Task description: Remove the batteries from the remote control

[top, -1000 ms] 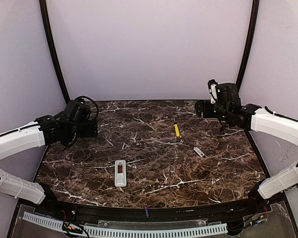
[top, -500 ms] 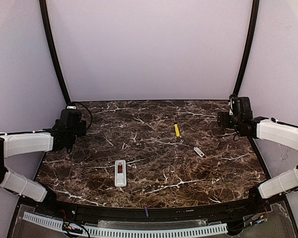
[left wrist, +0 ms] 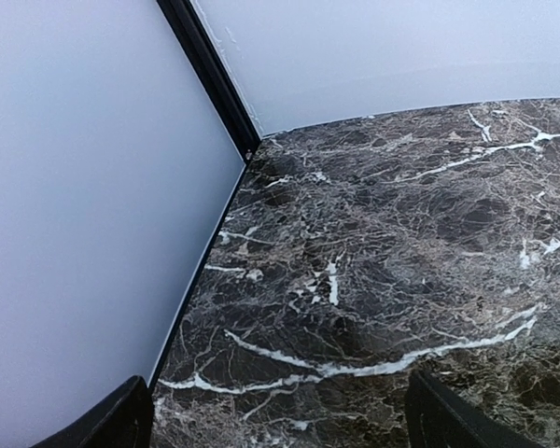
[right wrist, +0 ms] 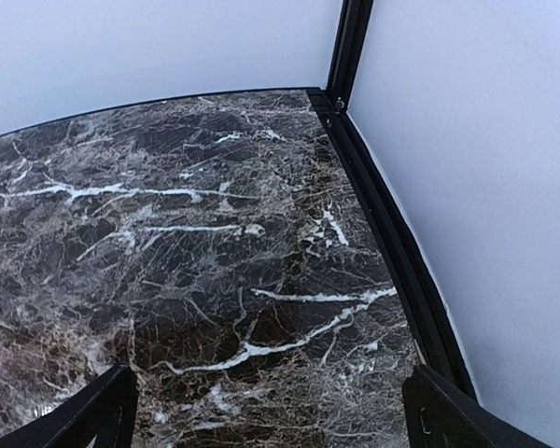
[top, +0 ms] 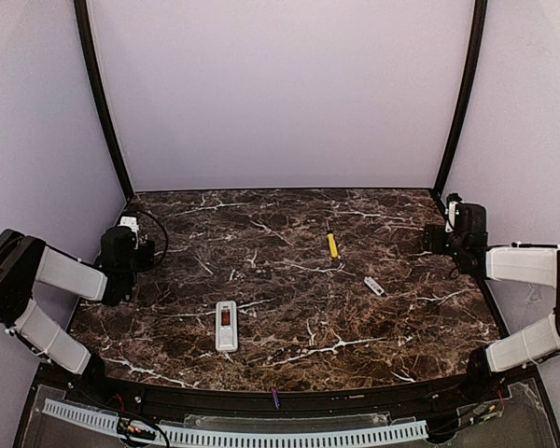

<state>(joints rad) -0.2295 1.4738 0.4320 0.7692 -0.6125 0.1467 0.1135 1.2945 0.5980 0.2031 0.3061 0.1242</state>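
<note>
The white remote control (top: 226, 326) lies on the marble table near the front, left of centre, with its recessed reddish compartment (top: 226, 317) facing up. I cannot tell whether a battery lies in it. A dark purplish-blue battery (top: 275, 398) lies on the black front rail. My left gripper (top: 121, 245) is at the table's left edge, far from the remote; in the left wrist view it (left wrist: 278, 397) is open and empty over bare marble. My right gripper (top: 459, 224) is at the right edge; in the right wrist view it (right wrist: 269, 383) is open and empty.
A yellow stick (top: 332, 245) lies right of centre towards the back. A small flat grey cover (top: 374, 286) lies nearer, to its right. Lilac walls and black corner posts (left wrist: 210, 70) (right wrist: 350, 47) close in the back and sides.
Both arms have drawn back outwards and down, the left to the left edge, the right to the right edge. The remote, battery, stick and cover have not moved.
</note>
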